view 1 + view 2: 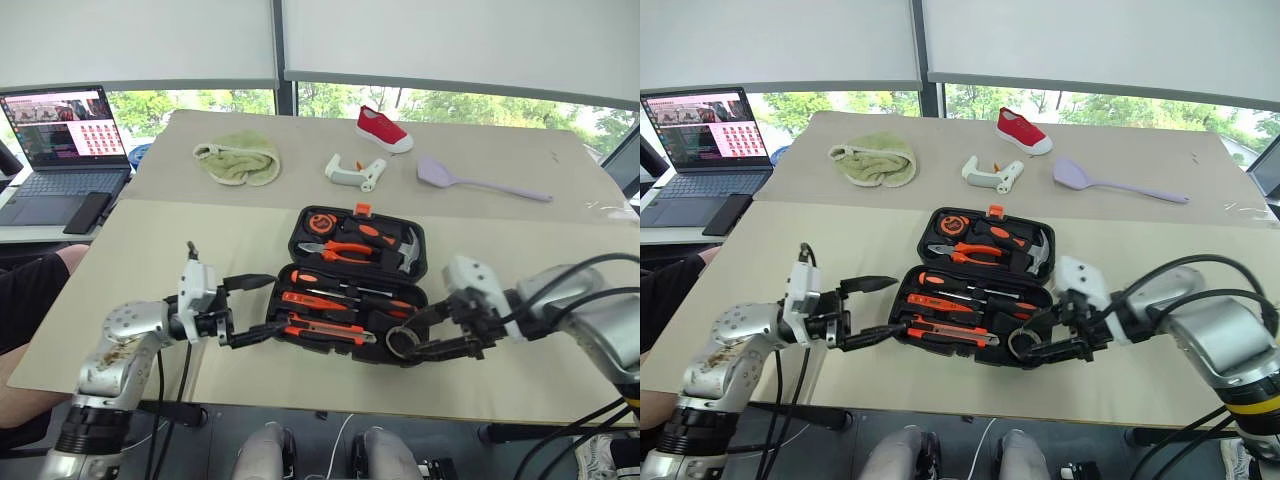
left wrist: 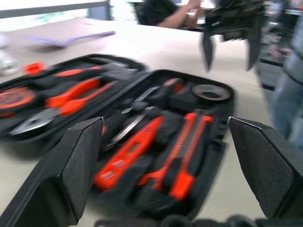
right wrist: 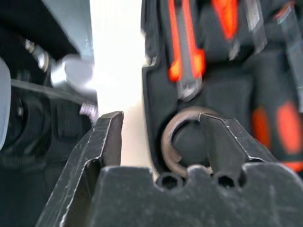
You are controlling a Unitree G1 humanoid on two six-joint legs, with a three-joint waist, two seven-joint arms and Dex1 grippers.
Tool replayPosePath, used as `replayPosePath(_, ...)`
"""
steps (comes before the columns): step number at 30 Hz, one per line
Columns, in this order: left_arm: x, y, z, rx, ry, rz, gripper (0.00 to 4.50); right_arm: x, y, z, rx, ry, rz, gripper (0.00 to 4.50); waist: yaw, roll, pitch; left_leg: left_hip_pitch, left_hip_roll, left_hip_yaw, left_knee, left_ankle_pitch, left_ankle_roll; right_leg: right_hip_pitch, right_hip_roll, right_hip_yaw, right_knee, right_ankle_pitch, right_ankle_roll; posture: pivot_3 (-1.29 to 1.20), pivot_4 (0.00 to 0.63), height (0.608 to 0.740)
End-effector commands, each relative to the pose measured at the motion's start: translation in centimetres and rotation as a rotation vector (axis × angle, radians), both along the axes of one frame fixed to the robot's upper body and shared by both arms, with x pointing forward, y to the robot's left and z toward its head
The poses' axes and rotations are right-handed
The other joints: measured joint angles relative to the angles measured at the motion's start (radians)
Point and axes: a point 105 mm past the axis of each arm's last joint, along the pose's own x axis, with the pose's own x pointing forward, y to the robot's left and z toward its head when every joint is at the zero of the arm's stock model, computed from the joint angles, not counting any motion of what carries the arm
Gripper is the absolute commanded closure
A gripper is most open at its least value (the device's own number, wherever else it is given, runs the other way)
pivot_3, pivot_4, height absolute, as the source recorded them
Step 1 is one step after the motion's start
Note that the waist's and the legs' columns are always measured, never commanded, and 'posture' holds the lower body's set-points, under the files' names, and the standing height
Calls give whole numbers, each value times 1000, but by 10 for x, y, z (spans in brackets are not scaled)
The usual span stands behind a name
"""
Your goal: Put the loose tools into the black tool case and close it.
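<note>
The black tool case (image 1: 424, 262) lies open on the tan table, its lid flat behind the front half. Orange-and-black screwdrivers (image 1: 345, 287) and a utility knife (image 1: 325, 326) rest in the front half's slots. The dark tape roll (image 1: 400, 344) lies in the case's front right corner, also seen as a ring (image 3: 166, 142). My right gripper (image 1: 406, 337) hovers over that corner, open, with nothing gripped. My left gripper (image 1: 262, 308) is open at the case's left edge, level, pointing at it, nothing between its fingers (image 2: 80, 156).
Behind the case lie a white handled object (image 1: 353, 172), a lilac spatula (image 1: 470, 181), a red shoe (image 1: 382, 129) and a green cloth (image 1: 240, 158). A laptop (image 1: 62, 140) and phone (image 1: 88, 212) sit on a side table at left, by a person's knee (image 1: 35, 285).
</note>
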Motion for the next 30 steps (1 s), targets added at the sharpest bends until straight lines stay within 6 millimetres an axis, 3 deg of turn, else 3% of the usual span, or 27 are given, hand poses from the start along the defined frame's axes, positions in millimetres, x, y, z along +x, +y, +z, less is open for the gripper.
replayPosePath(1, 30, 27, 4, 40, -5, 207, 528, 16, -24, 5, 49, -140, -84, 1669, 1, 0, 0, 0, 0, 0, 0, 0, 0, 0, 0, 0, 0, 0, 0, 0, 150, 738)
replayPosePath(3, 49, 39, -1, 75, -4, 319, 1067, 35, -39, -3, 24, -239, -194, 2042, -1, -1, 0, 0, -1, 0, 0, 0, -1, 1, 0, 0, 0, 0, 0, 0, 150, 738)
replayPosePath(6, 70, 42, -4, 74, 19, 397, 2161, 56, -50, -15, -9, -332, -293, 3142, -3, -1, 1, 1, -2, 1, 0, 3, -4, 0, 1, 0, 2, 0, 1, 0, 150, 738)
replayPosePath(10, 91, 16, -15, 103, 60, 385, 3573, 87, -51, -31, -55, -462, -391, 4441, -5, -2, 1, 1, -3, 2, 0, 4, -6, -1, 1, 1, 4, 0, 1, 0, 150, 738)
replayPosePath(12, 97, 2, -21, 122, 63, 362, 4312, 95, -47, -38, -71, -474, -400, 4500, -5, -2, 2, 1, -4, 3, 0, 4, -6, -1, 1, 1, 4, 0, 1, 0, 150, 738)
replayPosePath(18, 97, -26, -43, 196, 95, 238, 4312, 98, -31, -44, -29, -483, -370, 4500, -9, -2, 2, 1, -4, 4, 0, 5, -8, -2, 2, 1, 4, 0, 2, 0, 150, 738)
replayPosePath(22, 81, -42, -39, 166, 70, 96, 4312, 90, -26, -43, 0, -476, -338, 4500, -13, -2, 2, 1, -4, 4, 0, 5, -8, -2, 1, 1, 4, 0, 2, 0, 150, 738)
replayPosePath(30, 66, -36, -44, 213, 52, 75, 4312, 79, -39, -50, -5, -434, -371, 4500, -13, -2, 2, 1, -4, 4, 0, 5, -7, -2, 1, 2, 4, 0, 2, 0, 150, 738)
